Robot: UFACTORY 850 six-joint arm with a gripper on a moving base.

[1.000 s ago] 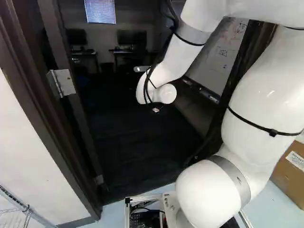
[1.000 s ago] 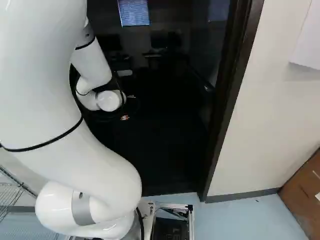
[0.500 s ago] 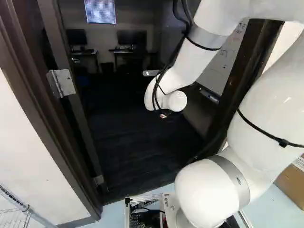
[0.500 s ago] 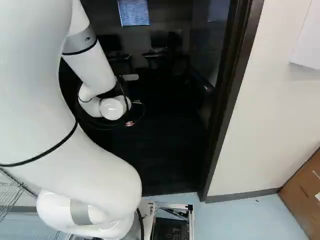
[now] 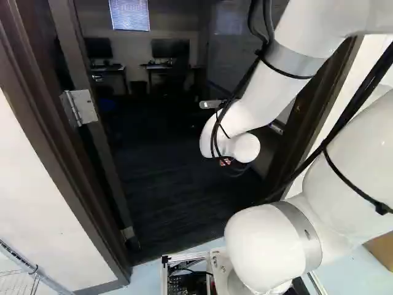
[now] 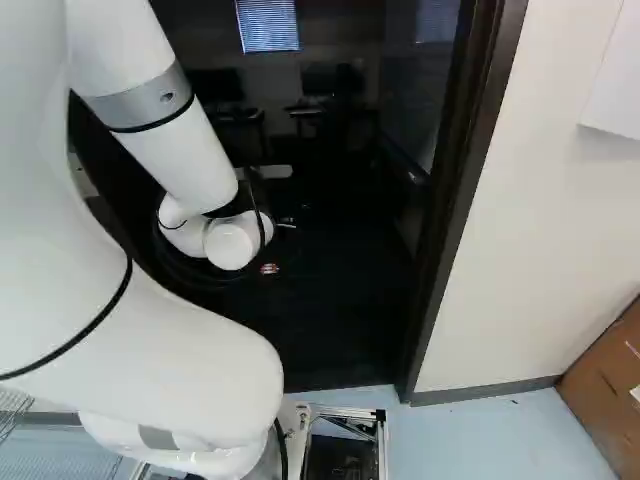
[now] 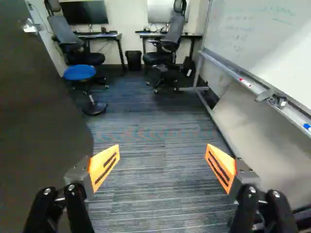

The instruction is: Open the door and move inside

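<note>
The door (image 7: 39, 111) stands open, swung into the room, held by a metal hinge (image 5: 80, 107) at its near edge to the dark door frame (image 5: 58, 160). A metal handle (image 7: 30, 26) shows on the door toward its far edge. The white arm (image 5: 270, 86) reaches into the doorway beside the door, and the gripper (image 7: 163, 150) points ahead into the room with its two fingers wide apart and nothing between the orange pads (image 7: 104, 166); whether one finger touches the door, I cannot tell. A blue stool (image 7: 79, 73) stands just beyond the door, with two office chairs (image 7: 75, 48) and a black bin (image 7: 133, 60) farther past it. Across from the door hangs a whiteboard (image 7: 267, 39), markers on its tray (image 7: 286, 109).
</note>
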